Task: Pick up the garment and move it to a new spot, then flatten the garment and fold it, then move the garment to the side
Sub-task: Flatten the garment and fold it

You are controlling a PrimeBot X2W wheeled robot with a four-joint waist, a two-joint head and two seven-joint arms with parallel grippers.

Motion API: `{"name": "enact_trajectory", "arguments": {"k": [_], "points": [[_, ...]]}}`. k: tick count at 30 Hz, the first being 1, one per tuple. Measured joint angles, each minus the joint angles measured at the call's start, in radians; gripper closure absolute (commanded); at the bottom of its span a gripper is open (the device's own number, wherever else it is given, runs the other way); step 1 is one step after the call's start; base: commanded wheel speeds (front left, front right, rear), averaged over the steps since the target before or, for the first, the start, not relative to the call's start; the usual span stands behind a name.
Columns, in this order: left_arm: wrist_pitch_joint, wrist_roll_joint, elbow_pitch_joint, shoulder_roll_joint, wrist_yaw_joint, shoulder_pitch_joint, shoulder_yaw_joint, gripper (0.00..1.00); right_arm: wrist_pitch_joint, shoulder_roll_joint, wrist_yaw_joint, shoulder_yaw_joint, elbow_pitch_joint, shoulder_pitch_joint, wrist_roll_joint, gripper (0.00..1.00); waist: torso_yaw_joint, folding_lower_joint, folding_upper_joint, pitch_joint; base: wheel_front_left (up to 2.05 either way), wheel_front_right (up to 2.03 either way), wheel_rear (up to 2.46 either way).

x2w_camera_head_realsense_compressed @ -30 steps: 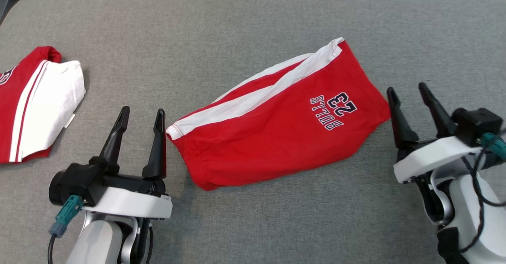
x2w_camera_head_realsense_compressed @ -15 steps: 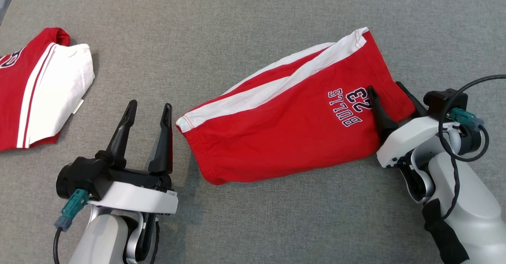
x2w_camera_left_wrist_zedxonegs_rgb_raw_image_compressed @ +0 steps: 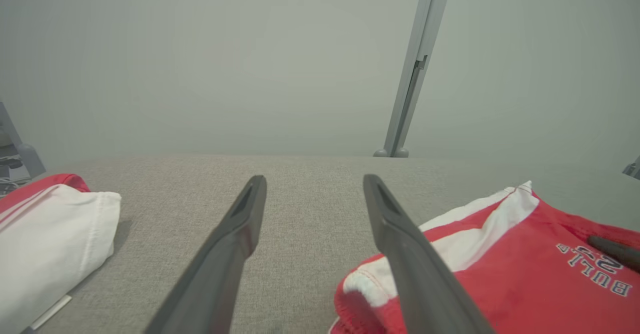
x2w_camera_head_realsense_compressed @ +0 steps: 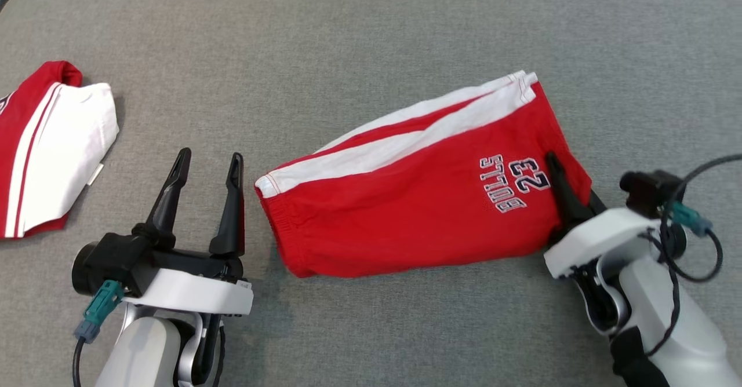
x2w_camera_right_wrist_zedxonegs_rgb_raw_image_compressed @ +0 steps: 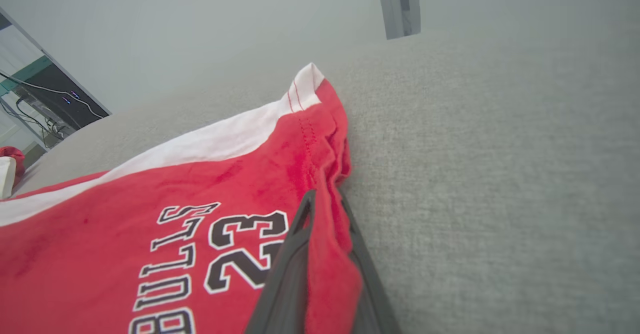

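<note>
- At the centre of the head view, the shorts (x2w_camera_head_realsense_compressed: 406,219) lie on the grey table (x2w_camera_head_realsense_compressed: 371,39). They slant from lower left to upper right, and white stripes run along their upper edge.
- At the right end of the shorts, your right gripper (x2w_camera_head_realsense_compressed: 571,190) is clamped on the red hem, just right of the "BULLS 23" print (x2w_camera_head_realsense_compressed: 513,183). One dark finger lies on top of the cloth, and the other goes under the edge.
- From the right wrist view you see both fingers (x2w_camera_right_wrist_zedxonegs_rgb_raw_image_compressed: 292,259) pinching a raised fold of red cloth between them. The print sits at the lower left of that frame, and bare table fills the right side.
- At the lower left of the head view, your left gripper (x2w_camera_head_realsense_compressed: 210,156) is spread wide and holds nothing. Its tips point up the frame, and it sits just beside the waistband end of the shorts.
- From the left wrist view, the white-edged corner of the shorts shows behind the right-hand finger at the lower right.
- At the left edge of the head view, a folded red and white shirt (x2w_camera_head_realsense_compressed: 52,143) lies well apart from the shorts.
</note>
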Motion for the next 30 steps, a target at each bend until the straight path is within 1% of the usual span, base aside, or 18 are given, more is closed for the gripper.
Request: {"name": "enact_trajectory", "arguments": {"k": [8,14,25,30], "points": [[0.004,0.001,-0.01,0.012,0.007,0.033,0.001,0.0,-0.025,0.005,0.0,-0.084,-0.124,0.201,0.011,1.0,-0.049,0.0,0.0,-0.038,0.0,0.0,0.0],[0.017,0.0,-0.029,0.019,0.016,0.051,-0.002,0.0,-0.027,0.03,0.0,-0.171,-0.206,0.32,-0.008,1.0,-0.077,0.0,0.0,-0.06,0.0,0.0,0.0],[0.031,-0.002,-0.041,0.03,0.016,0.051,-0.012,0.0,0.02,0.056,0.0,-0.243,-0.292,0.362,-0.043,1.0,-0.085,0.0,0.0,-0.059,0.0,0.0,0.0],[0.03,-0.004,-0.041,0.031,0.025,0.051,-0.014,0.0,0.052,0.066,0.0,-0.262,-0.344,0.362,-0.051,1.0,-0.085,0.0,0.0,-0.069,0.0,0.0,0.0]]}}
